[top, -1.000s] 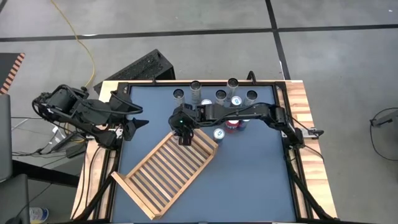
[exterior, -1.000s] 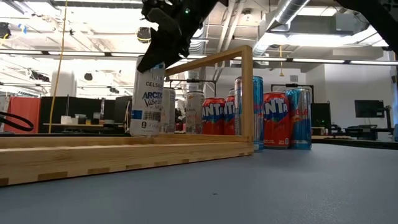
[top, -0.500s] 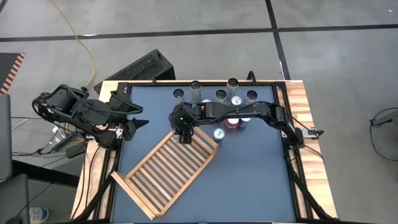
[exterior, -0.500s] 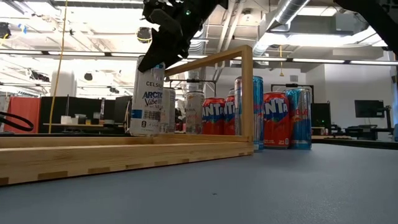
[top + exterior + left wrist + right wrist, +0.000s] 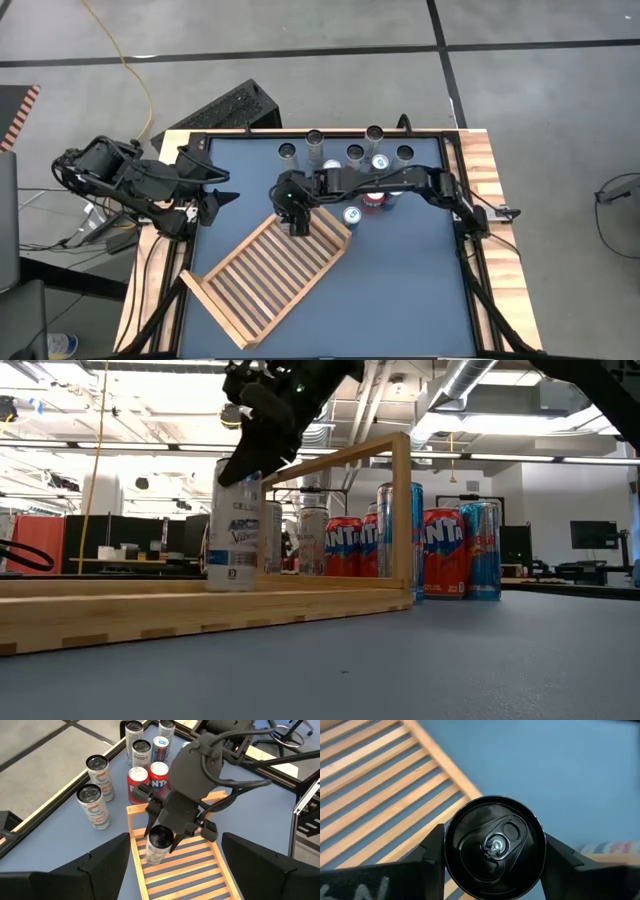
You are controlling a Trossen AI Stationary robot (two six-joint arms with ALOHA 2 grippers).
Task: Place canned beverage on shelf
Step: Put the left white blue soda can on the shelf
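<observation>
A tall white can (image 5: pixel 233 525) with a black top (image 5: pixel 492 845) stands in the far end of the shelf (image 5: pixel 270 275). The shelf is a light slatted wooden rack lying flat and askew on the blue table, with its raised frame (image 5: pixel 398 510) at the far end. My right gripper (image 5: pixel 297 218) is over the can and shut on it. The shelf's near rail (image 5: pixel 200 610) hides whether the can's bottom touches the slats. My left gripper (image 5: pixel 222 197) hangs open at the table's left edge, holding nothing. My right gripper pinches the can's top end between its two fingers (image 5: pixel 427 852), one on each side just below the rim (image 5: pixel 449 851). The fingers slant down onto it from the table's right. The can hangs nearly upright below them, its lower end (image 5: pixel 152 856) inside the shelf's far corner.
Several upright cans (image 5: pixel 345 155) stand along the table's far edge. Red and blue ones (image 5: pixel 440 550) stand just behind the shelf's raised frame. A black box (image 5: pixel 225 108) lies beyond the far left corner. Bare slats (image 5: pixel 250 290) fill the rest of the shelf.
My right gripper has sunk a little with the white can, and the can's bottom has come down toward the shelf's slats. The can has also tipped slightly more upright. The grip stays the same.
</observation>
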